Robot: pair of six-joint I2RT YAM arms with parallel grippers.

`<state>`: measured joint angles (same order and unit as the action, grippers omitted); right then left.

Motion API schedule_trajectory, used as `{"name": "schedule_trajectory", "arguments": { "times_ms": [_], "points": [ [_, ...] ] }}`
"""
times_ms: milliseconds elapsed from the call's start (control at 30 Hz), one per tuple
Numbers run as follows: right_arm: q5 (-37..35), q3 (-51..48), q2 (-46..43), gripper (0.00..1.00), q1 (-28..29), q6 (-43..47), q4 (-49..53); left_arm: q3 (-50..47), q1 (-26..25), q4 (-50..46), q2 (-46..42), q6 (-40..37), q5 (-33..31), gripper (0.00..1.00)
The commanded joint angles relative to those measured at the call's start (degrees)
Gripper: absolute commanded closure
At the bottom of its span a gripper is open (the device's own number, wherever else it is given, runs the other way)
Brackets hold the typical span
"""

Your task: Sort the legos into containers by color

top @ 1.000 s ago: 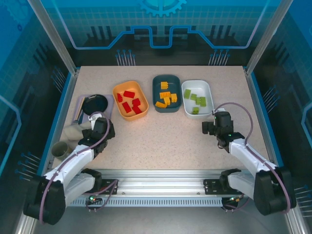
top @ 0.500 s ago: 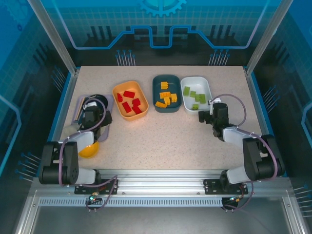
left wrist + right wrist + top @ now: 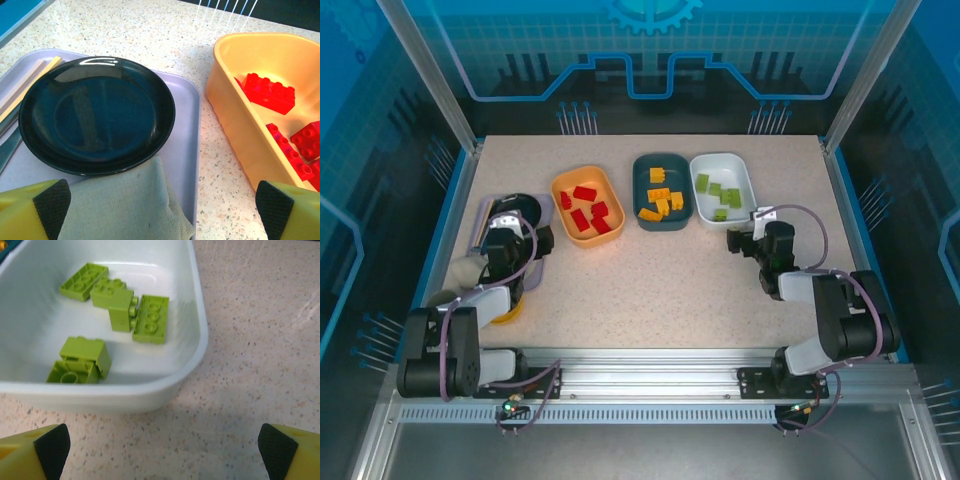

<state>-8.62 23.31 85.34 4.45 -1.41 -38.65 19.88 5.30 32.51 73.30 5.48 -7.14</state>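
Overhead: red plastic bricks (image 3: 585, 193) lie in the orange rounded tub (image 3: 562, 184), orange-yellow bricks (image 3: 665, 203) in the dark teal tub (image 3: 642, 185), green bricks (image 3: 730, 200) in the white tub (image 3: 735, 178); sorting looks complete. Left wrist: left gripper (image 3: 162, 205), spread wide and empty, faces the black plate on the lilac tray. Right wrist: right gripper (image 3: 162, 445), equally spread, faces the white tub. Bricks seem light, rigid, slick; pinch across flat sides.

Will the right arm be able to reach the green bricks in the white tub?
Probably yes. The right gripper is open just outside the white tub, and the green bricks lie uncovered inside; only the low wall is between.
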Motion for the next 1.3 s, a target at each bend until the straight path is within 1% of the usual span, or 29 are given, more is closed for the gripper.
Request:
{"name": "schedule_trajectory", "arguments": {
  "times_ms": [0,33,100,233,367,433,467,533,600,700,733,800,867,900,933,1000,1267],
  "points": [
    [1.0,0.9,0.7,0.00,-0.2,1.1,-5.2,1.7,-0.1,2.0,0.4,-3.5,-0.3,0.01],
    [0.8,0.7,0.9,0.00,-0.1,1.3,-6.2,2.5,1.3,0.9,0.9,-2.6,1.3,0.01],
    [0.7,0.6,0.8,0.00,-0.1,1.1,-6.1,3.1,2.3,0.1,1.5,-1.7,2.1,0.01],
    [0.8,0.7,0.8,0.00,-0.1,1.2,-5.8,2.5,2.4,0.9,0.9,-2.3,3.9,0.01],
    [0.8,0.7,0.8,0.00,-0.1,1.2,-5.8,4.0,2.4,-1.1,1.6,-2.7,4.7,0.01],
    [0.8,0.7,0.8,0.00,-0.1,1.1,-5.8,5.4,2.2,-2.8,1.6,0.6,5.6,0.01],
    [0.7,0.7,0.8,0.00,-0.1,1.1,-5.8,6.0,1.3,-2.0,1.6,1.2,5.8,0.01],
    [0.7,0.7,0.8,0.00,-0.1,1.2,-5.9,7.4,-0.4,-2.8,2.5,0.7,4.0,0.01],
    [0.8,0.7,0.8,0.00,-0.1,1.2,-5.8,7.3,-0.8,-0.9,4.8,1.1,3.0,0.01],
    [0.8,0.7,0.8,0.00,-0.1,1.2,-5.8,4.4,-1.1,7.0,8.1,0.9,2.9,0.01],
    [0.8,0.8,0.8,0.00,-0.1,1.2,-5.7,4.3,-2.1,6.3,7.8,0.1,2.1,0.01],
    [0.8,0.8,0.8,0.00,-0.1,1.1,-5.6,1.2,-4.2,13.1,9.1,-2.1,0.7,0.01],
    [0.8,0.7,0.7,0.00,-0.1,1.2,-5.6,-1.5,-5.9,23.0,13.5,-3.2,-3.4,0.01],
    [0.8,0.8,0.7,0.00,-0.1,1.2,-5.6,-0.3,-6.2,20.7,13.3,-3.1,-4.3,0.01],
    [0.8,0.9,0.7,0.00,-0.1,1.2,-5.5,2.0,-6.3,15.0,12.6,-2.4,-5.3,0.01],
    [0.8,0.9,0.7,0.00,-0.1,1.2,-5.5,2.6,-6.9,14.3,13.2,-2.5,-6.9,0.01],
    [0.8,0.8,0.7,0.00,-0.1,1.2,-5.6,2.7,-6.8,14.5,13.4,-2.4,-7.0,0.01]
  ]
}}
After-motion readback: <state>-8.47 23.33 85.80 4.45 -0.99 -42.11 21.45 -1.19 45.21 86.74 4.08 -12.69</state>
